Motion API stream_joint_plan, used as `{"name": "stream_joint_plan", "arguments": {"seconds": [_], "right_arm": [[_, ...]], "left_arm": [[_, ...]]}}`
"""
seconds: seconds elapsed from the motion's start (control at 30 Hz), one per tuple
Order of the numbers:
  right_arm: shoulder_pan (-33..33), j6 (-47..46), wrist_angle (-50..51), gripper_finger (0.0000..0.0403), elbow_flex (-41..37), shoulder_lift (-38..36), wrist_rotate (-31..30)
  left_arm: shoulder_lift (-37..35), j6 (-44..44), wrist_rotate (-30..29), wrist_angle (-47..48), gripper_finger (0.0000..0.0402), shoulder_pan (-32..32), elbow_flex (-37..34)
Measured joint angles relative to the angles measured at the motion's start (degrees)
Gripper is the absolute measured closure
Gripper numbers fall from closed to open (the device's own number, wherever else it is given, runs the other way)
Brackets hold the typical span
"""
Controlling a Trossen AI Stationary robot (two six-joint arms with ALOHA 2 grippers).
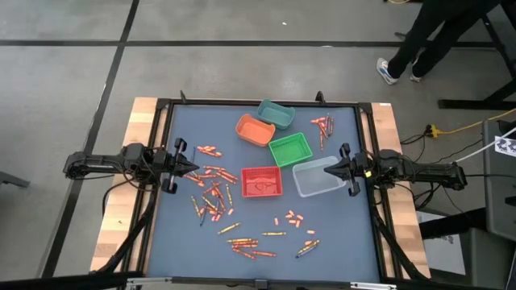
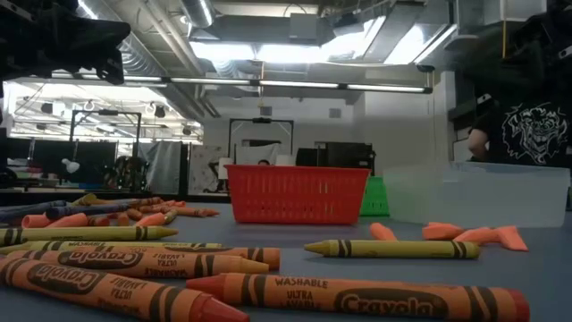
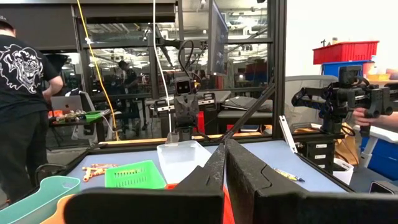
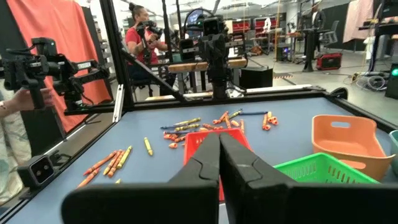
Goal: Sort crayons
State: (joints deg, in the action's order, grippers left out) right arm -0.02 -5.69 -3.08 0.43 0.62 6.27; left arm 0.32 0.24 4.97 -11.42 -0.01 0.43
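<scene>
Several crayons lie flat on the blue table top. One loose heap (image 1: 214, 187) is at the left-middle, a row (image 1: 254, 246) runs along the near edge, a few (image 1: 291, 218) lie near the middle, and a small bunch (image 1: 323, 125) is at the far right. In the low view, crayons (image 2: 134, 259) lie in the foreground. My left gripper (image 1: 193, 168) (image 3: 224, 148) is shut, level above the table's left side, and holds nothing. My right gripper (image 1: 327, 168) (image 4: 219, 138) is shut and holds nothing, its tips over the right part of the clear bin (image 1: 318, 177).
Besides the clear bin, several small bins stand at mid-table: teal (image 1: 276, 113), orange (image 1: 255, 130), green (image 1: 290, 149) and red (image 1: 261, 182). A black frame (image 1: 165, 109) rims the table. A person (image 1: 427, 40) walks beyond the far right corner; others (image 3: 25, 93) are farther off in the room.
</scene>
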Motion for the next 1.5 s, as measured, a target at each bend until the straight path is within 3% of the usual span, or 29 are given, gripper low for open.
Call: {"name": "stream_joint_plan", "arguments": {"seconds": [0.3, 0.57, 0.77, 1.07, 1.3, 1.5], "right_arm": [[0.0, 0.0, -1.0, 0.0403, 0.0, 0.0, -0.7], [0.0, 0.0, -10.5, 0.0403, 0.0, 0.0, -2.8], [0.0, -2.0, -14.8, 0.0379, 0.0, 0.0, -14.8], [0.0, -6.0, -14.6, 0.0256, 0.4, 0.1, -37.1], [0.0, -2.7, -12.2, 0.0208, 5.9, 4.0, -44.1], [0.0, -0.2, -3.3, 0.0206, 13.7, 12.8, -58.2]], "left_arm": [[0.0, 0.5, 0.0, 0.0, 0.0401, 0.0, 0.0], [0.0, 0.4, 0.0, 0.0, 0.0401, 0.0, 0.0], [0.0, 0.4, 0.0, 0.0, 0.0401, 0.0, 0.0], [0.0, 0.4, -0.2, 0.0, 0.0401, 0.0, 0.0], [0.0, 0.4, -10.1, -0.1, 0.0401, 0.0, 0.0], [0.1, 0.2, -15.4, -0.1, 0.0401, 0.0, 0.0]]}}
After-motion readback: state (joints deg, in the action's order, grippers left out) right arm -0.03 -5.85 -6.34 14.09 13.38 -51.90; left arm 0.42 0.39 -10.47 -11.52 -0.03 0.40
